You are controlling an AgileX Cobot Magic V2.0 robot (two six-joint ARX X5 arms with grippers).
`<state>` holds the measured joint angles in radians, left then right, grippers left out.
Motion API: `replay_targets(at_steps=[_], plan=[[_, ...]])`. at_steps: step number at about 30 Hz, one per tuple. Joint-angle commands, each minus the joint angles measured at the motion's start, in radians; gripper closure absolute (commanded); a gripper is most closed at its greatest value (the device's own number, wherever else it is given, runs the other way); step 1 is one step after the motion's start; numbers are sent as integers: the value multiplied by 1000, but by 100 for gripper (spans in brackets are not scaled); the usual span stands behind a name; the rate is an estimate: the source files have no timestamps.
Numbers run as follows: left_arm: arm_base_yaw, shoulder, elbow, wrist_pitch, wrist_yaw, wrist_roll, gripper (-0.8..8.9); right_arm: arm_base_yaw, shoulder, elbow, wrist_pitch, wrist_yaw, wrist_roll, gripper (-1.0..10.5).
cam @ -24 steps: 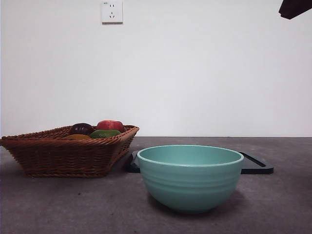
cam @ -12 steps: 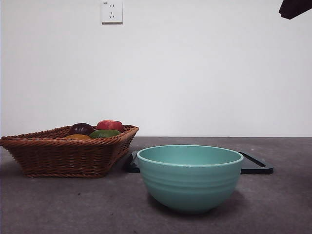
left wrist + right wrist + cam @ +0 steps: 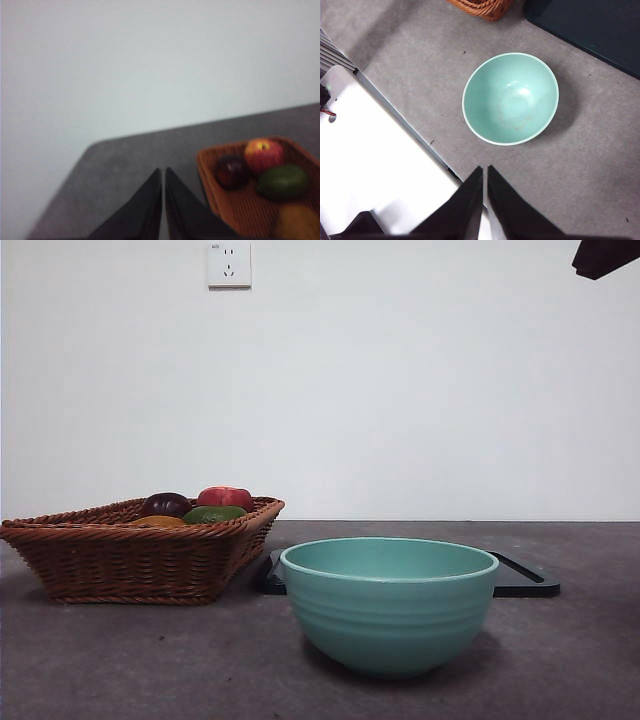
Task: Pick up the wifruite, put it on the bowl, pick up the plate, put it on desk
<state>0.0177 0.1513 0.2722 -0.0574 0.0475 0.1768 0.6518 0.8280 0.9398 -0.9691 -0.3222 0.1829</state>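
Mint-green glaze covers the bowl (image 3: pixel 389 602), which is set upright and empty on the dark grey desk (image 3: pixel 150 660), with faint horizontal ridges seen on its side. Just behind it a flat black tray (image 3: pixel 525 580) is laid on the desk, and part of its near edge is hidden by the bowl. Beside the tray and close to the bowl, a brown wicker basket (image 3: pixel 130 555) is placed; four fruits are held in it: a red apple (image 3: pixel 226 497), a dark purple fruit (image 3: pixel 166 504), a green fruit (image 3: pixel 214 513) and an orange-yellow one (image 3: pixel 296 222). A white wall socket (image 3: pixel 229 264) is mounted on the wall behind.

The left end effector (image 3: pixel 163 172) is held closed and empty above the desk, near the basket's corner. The right end effector (image 3: pixel 484 171) is likewise closed on nothing, held high over the desk's near edge, with the bowl seen from above beyond its tips.
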Motion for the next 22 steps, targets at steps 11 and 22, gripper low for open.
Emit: replay_targets(at_steps=[11, 22], plan=[[3, -129, -214, -4, -4, -83, 803, 7, 6, 17, 4, -3, -11, 941], [2, -148, -261, -130, -4, -89, 803, 7, 6, 17, 3, -3, -11, 941]])
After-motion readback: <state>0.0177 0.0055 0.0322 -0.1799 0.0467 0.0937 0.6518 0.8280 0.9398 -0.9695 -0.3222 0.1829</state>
